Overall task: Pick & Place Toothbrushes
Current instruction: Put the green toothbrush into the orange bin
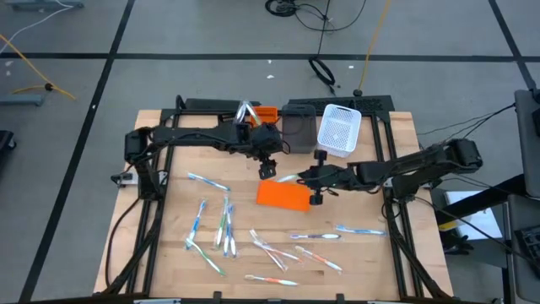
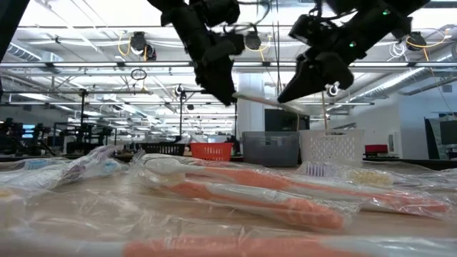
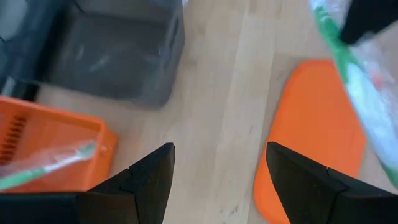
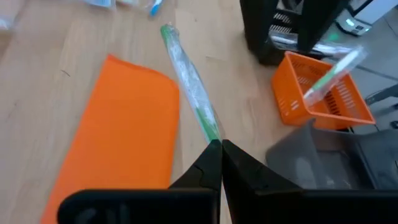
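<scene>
Pinched at its very end between the right gripper's pressed-together fingers, a green-and-white wrapped plastic toothbrush juts out above the flat orange sheet. The left gripper hovers nearby, spread and empty, close to the small orange slatted bin. With so little held, the brush could swivel or slip free. More wrapped toothbrushes lie on the wooden table.

low view: wrapped toothbrushes blur up close. left wrist view: green toothbrush blurred, cut by the edge; orange bin cropped.
</scene>
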